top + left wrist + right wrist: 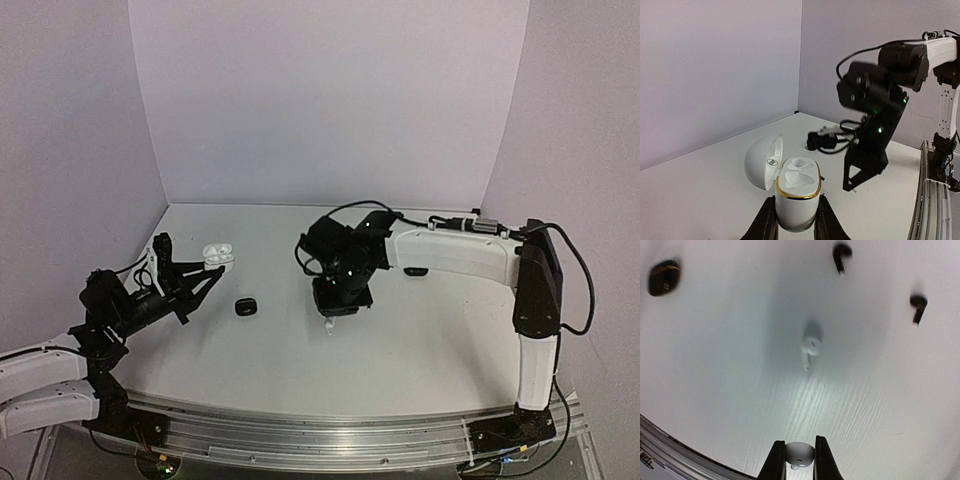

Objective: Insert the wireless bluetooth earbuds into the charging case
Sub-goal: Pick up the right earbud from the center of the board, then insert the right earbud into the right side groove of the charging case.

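My left gripper (796,201) is shut on a white charging case (798,186). The case stands with its lid open and both of its wells bare. In the top view this gripper (214,268) sits at the left with the case (219,255) at its tips. My right gripper (799,445) points down at the table, and its fingers are pressed on a white earbud (800,454). A second white earbud (810,347) lies on the table ahead of it. Two black earbuds (841,255) (917,306) lie farther off. In the top view the right gripper (335,312) is mid-table.
A shut black case (245,306) lies between the two grippers and shows again in the right wrist view (664,277). Another small black item (416,271) lies beside the right forearm. A metal rail (330,430) runs along the table's near edge.
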Available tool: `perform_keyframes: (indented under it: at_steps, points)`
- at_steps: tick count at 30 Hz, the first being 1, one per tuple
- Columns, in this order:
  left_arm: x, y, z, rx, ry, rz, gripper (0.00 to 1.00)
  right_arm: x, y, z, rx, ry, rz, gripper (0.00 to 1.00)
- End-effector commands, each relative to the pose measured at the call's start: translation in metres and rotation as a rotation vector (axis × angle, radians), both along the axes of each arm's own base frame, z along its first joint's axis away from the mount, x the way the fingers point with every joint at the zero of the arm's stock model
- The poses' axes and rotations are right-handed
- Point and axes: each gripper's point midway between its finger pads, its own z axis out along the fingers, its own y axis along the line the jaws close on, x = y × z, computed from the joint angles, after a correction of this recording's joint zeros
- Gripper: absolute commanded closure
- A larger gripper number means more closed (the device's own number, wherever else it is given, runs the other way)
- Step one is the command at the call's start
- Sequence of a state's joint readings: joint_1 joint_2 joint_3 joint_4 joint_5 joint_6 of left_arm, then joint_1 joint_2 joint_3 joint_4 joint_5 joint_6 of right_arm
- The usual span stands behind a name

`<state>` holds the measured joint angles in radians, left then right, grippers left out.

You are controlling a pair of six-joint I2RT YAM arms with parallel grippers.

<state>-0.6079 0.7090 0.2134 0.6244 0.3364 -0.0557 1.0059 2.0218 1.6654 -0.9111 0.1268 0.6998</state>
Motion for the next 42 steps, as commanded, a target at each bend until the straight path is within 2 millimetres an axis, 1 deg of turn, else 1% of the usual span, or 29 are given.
perform_keyframes:
  at_steps: [1, 2, 3, 5, 6, 8, 10, 11, 14, 16, 18, 23, 26, 29, 34, 36, 42]
  points:
    - [0.001, 0.003, 0.033, -0.065, -0.107, 0.025, 1.00, 0.051, 0.045, 0.111, 0.155, -0.328, 0.096, 1.00]
    - [0.002, 0.004, 0.035, -0.070, -0.116, 0.033, 1.00, 0.057, 0.055, 0.138, 0.196, -0.402, 0.114, 1.00]
    - [0.003, 0.005, 0.036, -0.072, -0.121, 0.041, 1.00, 0.059, 0.066, 0.160, 0.235, -0.471, 0.144, 1.00]
    - [0.005, 0.008, 0.038, -0.078, -0.131, 0.062, 1.00, 0.057, 0.090, 0.206, 0.348, -0.605, 0.201, 1.00]
    - [0.007, 0.009, 0.039, -0.079, -0.134, 0.074, 1.00, 0.054, 0.100, 0.224, 0.402, -0.657, 0.219, 1.00]
    - [0.011, 0.011, 0.042, -0.084, -0.144, 0.101, 1.00, 0.048, 0.116, 0.254, 0.504, -0.740, 0.241, 1.00]
    - [0.015, 0.012, 0.045, -0.087, -0.153, 0.119, 1.00, 0.042, 0.127, 0.278, 0.580, -0.809, 0.251, 1.00]
    - [0.016, 0.011, 0.043, -0.079, -0.154, 0.119, 1.00, 0.038, 0.136, 0.293, 0.628, -0.852, 0.263, 1.00]
    - [0.017, 0.011, 0.041, -0.083, -0.163, 0.124, 1.00, 0.022, 0.160, 0.316, 0.720, -0.940, 0.331, 1.00]
    - [0.017, 0.012, 0.042, -0.090, -0.173, 0.127, 1.00, 0.012, 0.175, 0.323, 0.754, -0.970, 0.378, 1.00]
    - [0.016, 0.013, 0.046, -0.089, -0.201, 0.136, 1.00, 0.005, 0.185, 0.323, 0.769, -0.977, 0.419, 1.00]
    - [0.014, 0.016, 0.054, -0.112, -0.225, 0.143, 1.00, -0.002, 0.193, 0.317, 0.795, -0.997, 0.467, 1.00]
    - [0.009, 0.015, 0.054, -0.146, -0.196, 0.109, 1.00, -0.009, 0.198, 0.317, 0.821, -1.049, 0.520, 1.00]
    - [0.005, 0.013, 0.056, -0.158, -0.191, 0.083, 1.00, -0.015, 0.197, 0.316, 0.843, -1.101, 0.556, 1.00]
    - [0.001, 0.010, 0.057, -0.171, -0.195, 0.054, 1.00, -0.020, 0.195, 0.303, 0.808, -1.142, 0.614, 1.00]
    - [0.000, 0.009, 0.057, -0.174, -0.190, 0.043, 1.00, -0.020, 0.196, 0.301, 0.804, -1.146, 0.619, 1.00]
    - [0.000, 0.008, 0.055, -0.165, -0.181, 0.034, 1.00, -0.019, 0.191, 0.309, 0.808, -1.174, 0.600, 1.00]
